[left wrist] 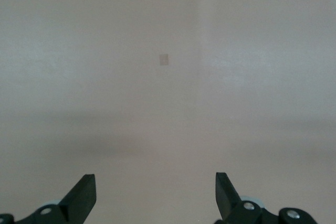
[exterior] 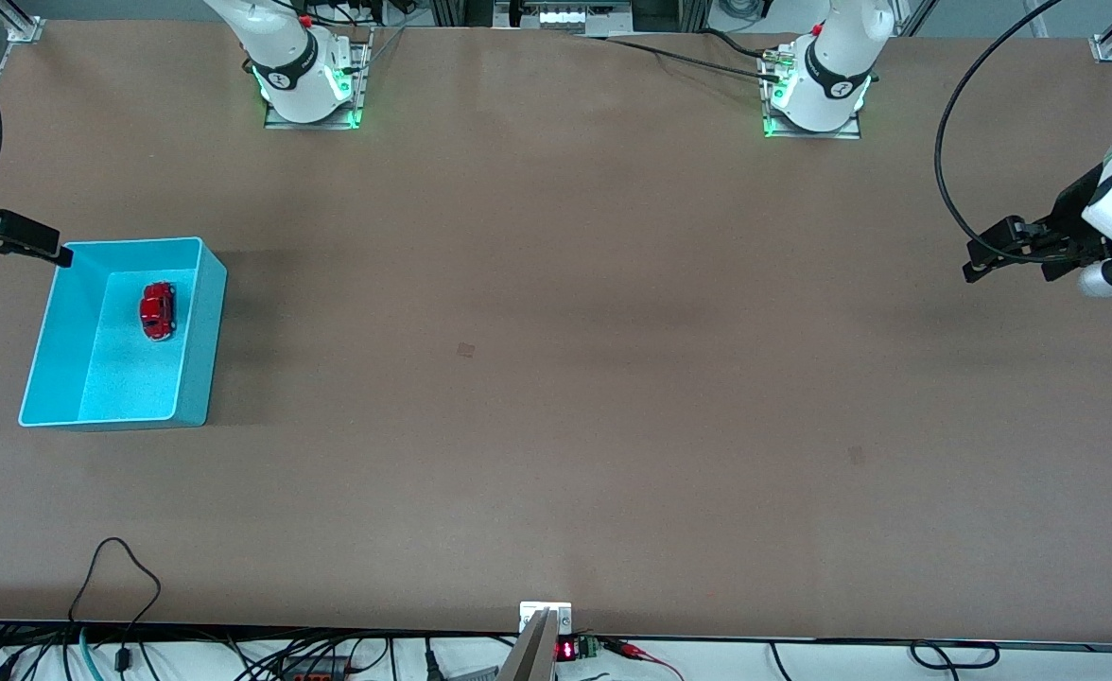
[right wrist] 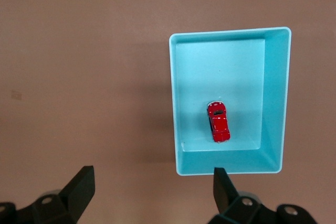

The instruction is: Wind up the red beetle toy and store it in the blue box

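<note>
Already the red beetle toy (exterior: pixel 157 310) lies inside the blue box (exterior: pixel 199 364) at the right arm's end of the table.

The right gripper (exterior: pixel 41 245), cut off at the frame's edge, hangs by the box's rim, fingers (right wrist: pixel 79 188) spread and empty. The left gripper (exterior: pixel 991 253) waits over bare table (exterior: pixel 556 378), fingers (left wrist: pixel 83 195) parted, arm partly out of frame.

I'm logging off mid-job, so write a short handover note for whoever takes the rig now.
Left claw: open, empty, over bare table at the left arm's end.
Right claw: open, empty, beside the blue box's wall at the right arm's end.
Red beetle toy: lying on the box floor, untouched.
Done: toy stored. Whether it was wound can't be seen.
Left: apparently nothing but parking the arms.
</note>
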Action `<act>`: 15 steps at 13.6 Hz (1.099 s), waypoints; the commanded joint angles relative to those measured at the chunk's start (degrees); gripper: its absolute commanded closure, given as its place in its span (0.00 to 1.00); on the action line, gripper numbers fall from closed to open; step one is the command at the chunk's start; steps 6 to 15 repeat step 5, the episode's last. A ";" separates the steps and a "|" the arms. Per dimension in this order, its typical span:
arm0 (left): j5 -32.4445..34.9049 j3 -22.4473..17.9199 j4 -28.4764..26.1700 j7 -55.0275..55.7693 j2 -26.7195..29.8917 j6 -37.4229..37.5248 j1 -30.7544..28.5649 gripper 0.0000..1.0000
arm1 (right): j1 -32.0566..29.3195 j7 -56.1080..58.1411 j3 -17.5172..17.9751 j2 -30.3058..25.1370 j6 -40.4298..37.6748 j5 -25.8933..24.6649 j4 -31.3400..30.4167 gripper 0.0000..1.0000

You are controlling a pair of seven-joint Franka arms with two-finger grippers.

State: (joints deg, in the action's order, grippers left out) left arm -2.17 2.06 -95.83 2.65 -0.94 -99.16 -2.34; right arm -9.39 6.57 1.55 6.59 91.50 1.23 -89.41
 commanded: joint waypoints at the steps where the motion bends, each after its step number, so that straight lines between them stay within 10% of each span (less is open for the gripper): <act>1: 0.41 0.31 0.82 -1.07 0.42 1.16 -0.29 0.00 | 0.25 -1.91 0.03 0.36 -1.32 -0.08 1.17 0.00; 15: 0.77 -0.12 0.82 -1.07 0.07 0.89 -0.38 0.00 | 0.34 -1.73 0.03 0.27 -1.32 -0.09 1.17 0.00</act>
